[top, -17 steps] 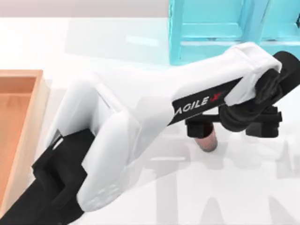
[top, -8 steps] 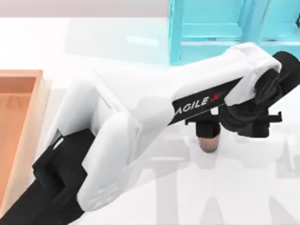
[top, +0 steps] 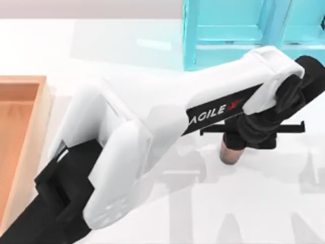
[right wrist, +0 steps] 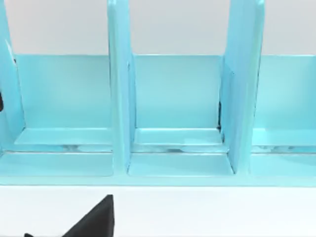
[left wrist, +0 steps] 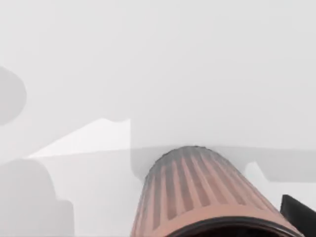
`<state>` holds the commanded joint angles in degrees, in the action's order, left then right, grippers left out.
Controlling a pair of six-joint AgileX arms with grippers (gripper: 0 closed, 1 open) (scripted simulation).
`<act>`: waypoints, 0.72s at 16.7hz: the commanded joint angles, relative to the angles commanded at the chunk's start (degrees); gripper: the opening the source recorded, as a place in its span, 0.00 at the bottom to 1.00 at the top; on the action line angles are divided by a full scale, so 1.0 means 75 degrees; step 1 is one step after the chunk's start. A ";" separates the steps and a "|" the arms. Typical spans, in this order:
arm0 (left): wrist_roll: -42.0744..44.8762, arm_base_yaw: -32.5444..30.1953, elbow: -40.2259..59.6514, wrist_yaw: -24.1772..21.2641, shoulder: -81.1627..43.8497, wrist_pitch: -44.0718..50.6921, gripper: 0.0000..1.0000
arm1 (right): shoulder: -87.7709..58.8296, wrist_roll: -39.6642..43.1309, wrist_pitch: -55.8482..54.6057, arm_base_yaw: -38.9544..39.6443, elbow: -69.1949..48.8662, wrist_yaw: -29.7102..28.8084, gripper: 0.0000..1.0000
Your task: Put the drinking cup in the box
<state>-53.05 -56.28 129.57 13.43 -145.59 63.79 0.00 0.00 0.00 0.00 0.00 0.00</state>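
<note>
At the left edge of the top view we see the box (top: 25,152), a shallow light-wood tray with a thick pale rim and a smooth orange-brown floor, resting on the white table (top: 101,46). From the lower left our left arm (top: 152,137) stretches across the table: a blocky black base segment, then rounded glossy white shells, then a black band carrying the AgileX lettering. It ends at the dark, knuckled wrist on the right side, well apart from the box.

Beneath that wrist sits our left gripper (top: 234,141), clamped on the drinking cup (top: 231,153). A thin black crossbar runs to either side of the cup's top, and the cup's reddish-brown lower body pokes out below the black fingers. In the left wrist view the drinking cup (left wrist: 207,192) looms close: a tapered tumbler with vertical ribs, copper-like sides and a dark rim, with a black fingertip (left wrist: 298,215) just beside it. We cannot tell whether the cup's base touches the table.

Behind it, at the far right, stands the cyan cabinet (top: 238,35), its flat panels forming open compartments. Our right arm's wrist view faces these same smooth cyan shelves (right wrist: 173,118).
</note>
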 joint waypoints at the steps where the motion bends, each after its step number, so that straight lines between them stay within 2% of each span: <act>1: 0.0000 0.0000 0.0000 0.0000 0.0000 0.0000 0.00 | 0.0000 0.0000 0.0000 0.0000 0.0000 0.0000 1.00; 8: 0.0021 -0.0020 -0.0035 0.0003 0.0032 0.0011 0.00 | 0.0000 0.0000 0.0000 0.0000 0.0000 0.0000 1.00; 12: 0.0759 0.0737 -0.0560 -0.0106 0.0557 0.0157 0.00 | 0.0000 0.0000 0.0000 0.0000 0.0000 0.0000 1.00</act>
<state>-47.36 -50.75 125.37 12.64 -141.41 64.97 0.00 0.00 0.00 0.00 0.00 0.00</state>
